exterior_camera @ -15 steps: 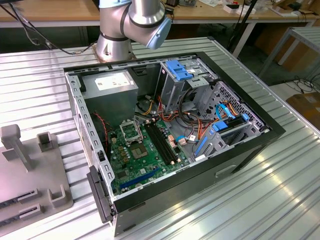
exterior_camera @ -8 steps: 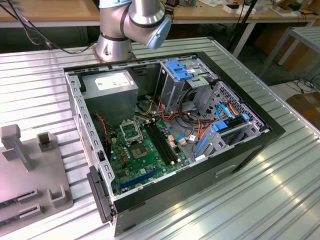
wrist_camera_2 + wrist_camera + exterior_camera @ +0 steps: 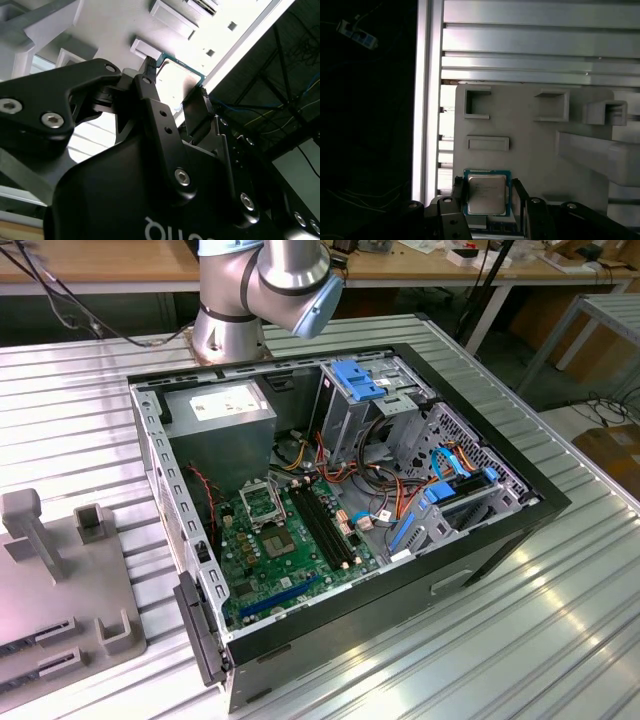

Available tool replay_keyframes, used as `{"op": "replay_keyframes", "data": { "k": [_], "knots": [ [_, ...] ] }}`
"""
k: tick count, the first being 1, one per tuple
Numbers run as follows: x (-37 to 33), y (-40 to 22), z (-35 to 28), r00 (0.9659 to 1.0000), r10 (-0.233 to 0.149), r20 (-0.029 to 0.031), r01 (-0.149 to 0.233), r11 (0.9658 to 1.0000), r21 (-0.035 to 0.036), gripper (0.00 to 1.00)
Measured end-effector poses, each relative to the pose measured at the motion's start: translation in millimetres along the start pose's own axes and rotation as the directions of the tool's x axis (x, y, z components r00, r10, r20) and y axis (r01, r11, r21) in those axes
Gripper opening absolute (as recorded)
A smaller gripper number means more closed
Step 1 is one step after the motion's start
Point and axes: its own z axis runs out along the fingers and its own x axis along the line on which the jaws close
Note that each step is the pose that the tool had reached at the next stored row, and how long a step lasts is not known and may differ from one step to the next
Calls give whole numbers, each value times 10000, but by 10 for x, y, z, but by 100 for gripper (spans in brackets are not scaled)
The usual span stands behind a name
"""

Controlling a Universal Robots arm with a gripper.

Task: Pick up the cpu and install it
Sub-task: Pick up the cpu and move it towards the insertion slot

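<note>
Cpu [image 3: 486, 192] sits square between the two black fingers [image 3: 458, 194] of the gripper [image 3: 488, 197], over one edge of the grey fixture [image 3: 530, 145]. In both wrist views the jaws look closed on two opposite side edges of the chip, with its silvery lid facing the camera and its green rim showing. I cannot tell whether it is lifted clear of the fixture or resting on it. The fixture lies on the ribbed metal table [image 3: 520, 640]. Beside the fixture, toward the exterior view's right, stands the open computer case [image 3: 480, 550] with the silvery-framed socket [image 3: 262, 505] on its board.

Holding is the step in hand, I'd say. Doing it well means pressing on the rim edges only, evenly on both sides, so the chip lies flat and does not twist or tip. Any rise from the fixture wants to be straight and slow, well off the fixture's raised blocks [image 3: 600, 112], with the underside touching nothing.
</note>
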Motion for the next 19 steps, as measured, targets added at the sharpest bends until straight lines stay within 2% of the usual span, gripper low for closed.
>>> {"op": "replay_keyframes", "data": {
  "k": [19],
  "knots": [
    [4, 2, -84, 10000, 0, -1, 0, 10000, 1, 47]
  ]
}}
